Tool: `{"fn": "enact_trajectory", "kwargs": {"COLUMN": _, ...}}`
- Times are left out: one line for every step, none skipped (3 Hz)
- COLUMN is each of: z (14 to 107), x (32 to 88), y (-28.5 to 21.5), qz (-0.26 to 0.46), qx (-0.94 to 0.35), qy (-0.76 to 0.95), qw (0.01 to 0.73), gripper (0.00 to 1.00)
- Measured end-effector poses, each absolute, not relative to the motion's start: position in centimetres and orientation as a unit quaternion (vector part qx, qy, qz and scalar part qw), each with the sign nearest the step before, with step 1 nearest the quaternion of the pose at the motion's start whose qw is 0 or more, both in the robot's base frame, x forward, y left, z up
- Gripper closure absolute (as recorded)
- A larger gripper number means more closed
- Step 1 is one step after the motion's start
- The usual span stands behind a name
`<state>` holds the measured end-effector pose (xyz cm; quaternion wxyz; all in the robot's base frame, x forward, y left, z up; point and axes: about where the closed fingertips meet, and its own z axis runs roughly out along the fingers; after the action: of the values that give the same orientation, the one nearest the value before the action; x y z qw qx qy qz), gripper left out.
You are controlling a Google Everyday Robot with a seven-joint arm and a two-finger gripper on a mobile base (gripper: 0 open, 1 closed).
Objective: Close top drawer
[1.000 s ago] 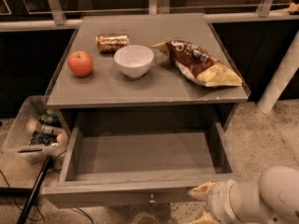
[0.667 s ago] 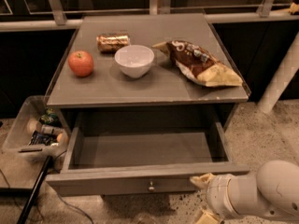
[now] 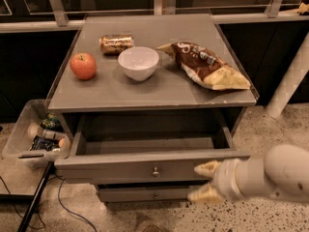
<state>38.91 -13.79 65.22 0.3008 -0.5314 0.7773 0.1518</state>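
Here, a grey-brown cabinet (image 3: pixel 159 92) is shown from above and in front, set on a speckled floor (image 3: pixel 270 129).

The top drawer (image 3: pixel 120 169) is seen pulled well out from under the cabinet top, its interior exposed and nothing visible inside it. Its plain flat front faces the camera. Just below it, part of a second drawer front (image 3: pixel 130 194) is seen, set further back.

A white arm (image 3: pixel 285 170) enters from the right edge. It ends in the gripper (image 3: pixel 206 181), which is placed at the right part of the top drawer's front. Its two pale fingers (image 3: pixel 208 168) are spread apart, one above the other, with nothing held between them. The upper finger overlaps the drawer front; whether contact is made cannot be told.

On the cabinet top, a brown and yellow chip bag (image 3: pixel 207 65) lies to the right. To the left of the cabinet, a clear plastic bin (image 3: pixel 17 137) sits on the floor, with bottles in it. A white bowl (image 3: pixel 138 63) stands near the centre of the top, a red apple (image 3: pixel 83 65) to its left, and a gold can (image 3: pixel 116 43) lies on its side behind them.

A small metal knob (image 3: pixel 155 171) marks the centre of the top drawer's front.
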Motion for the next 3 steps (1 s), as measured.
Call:
{"fn": "enact_trajectory", "kwargs": {"z": 66.4, "x": 46.7, "y": -14.7, "qz": 0.14, "qx": -0.535, "qy": 0.763, "qw": 0.334, "gripper": 0.65}}
{"fn": "enact_trajectory", "kwargs": {"z": 66.6, "x": 48.5, "y": -15.0, "qz": 0.137, "qx": -0.534, "qy": 0.762, "qw": 0.341, "gripper": 0.87}}
{"fn": "enact_trajectory", "kwargs": {"z": 66.6, "x": 48.5, "y": -15.0, "qz": 0.137, "qx": -0.534, "qy": 0.762, "qw": 0.341, "gripper": 0.86}}
